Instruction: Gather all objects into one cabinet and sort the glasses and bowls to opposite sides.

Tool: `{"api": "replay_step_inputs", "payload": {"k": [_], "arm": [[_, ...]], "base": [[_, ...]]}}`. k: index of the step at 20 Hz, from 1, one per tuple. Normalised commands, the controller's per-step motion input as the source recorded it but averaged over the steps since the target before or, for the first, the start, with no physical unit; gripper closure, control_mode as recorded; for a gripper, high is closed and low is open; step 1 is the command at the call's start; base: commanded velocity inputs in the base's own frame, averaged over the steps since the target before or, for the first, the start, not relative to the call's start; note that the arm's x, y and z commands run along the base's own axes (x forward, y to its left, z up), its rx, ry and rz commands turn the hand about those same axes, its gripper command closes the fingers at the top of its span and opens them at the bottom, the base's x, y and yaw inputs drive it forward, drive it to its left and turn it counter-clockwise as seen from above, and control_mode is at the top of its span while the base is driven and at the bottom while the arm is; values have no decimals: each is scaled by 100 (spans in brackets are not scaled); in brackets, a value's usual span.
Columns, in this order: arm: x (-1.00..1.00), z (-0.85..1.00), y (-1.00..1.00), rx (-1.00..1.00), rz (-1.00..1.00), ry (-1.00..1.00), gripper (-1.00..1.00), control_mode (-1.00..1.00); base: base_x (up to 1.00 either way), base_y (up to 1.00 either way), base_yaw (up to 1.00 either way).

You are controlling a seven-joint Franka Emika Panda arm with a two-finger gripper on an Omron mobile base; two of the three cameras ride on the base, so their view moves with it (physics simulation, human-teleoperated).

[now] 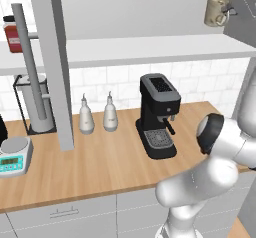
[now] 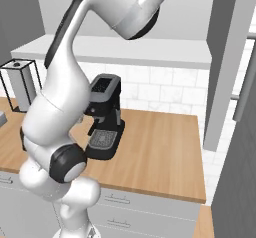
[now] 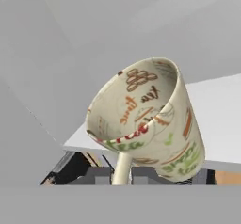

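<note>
My gripper [image 1: 230,9] is high at the right, shut on the handle of the speckled beige mug [image 1: 216,10]. The mug hangs tilted in the air above the right end of the cabinet's thick white shelf board [image 1: 150,49]. In the hand view the mug [image 3: 148,119] looms large, its mouth turned toward the camera. Its handle runs down between my gripper's [image 3: 121,175] fingers. The cabinet's dark grey side panel [image 1: 52,57] stands at the left; in the right base view the shelf [image 2: 125,49] and another panel [image 2: 220,62] show. The other cups and the dark bowl are out of view.
On the wooden counter [image 1: 100,162] stand a black coffee machine [image 1: 159,114], two white spouted bottles [image 1: 86,117] [image 1: 110,114], a scale [image 1: 14,154] and a wire-framed canister [image 1: 37,102]. A red container [image 1: 12,32] sits on the shelf's far left, partly behind a grey pole.
</note>
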Motion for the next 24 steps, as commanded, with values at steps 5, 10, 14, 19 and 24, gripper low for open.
{"api": "replay_step_inputs", "payload": {"k": [5,10,14,19,24], "arm": [[-100,17,2,-23,28,2,100,-100],[-100,2,7,-26,31,4,100,-100],[-100,0,38,-15,7,9,100,-100],[-63,-71,57,1,-15,-3,100,-100],[-19,-67,37,20,-11,-19,100,-100]], "base": [[0,0,0],[0,0,0],[0,0,0],[0,0,0],[0,0,0]]}}
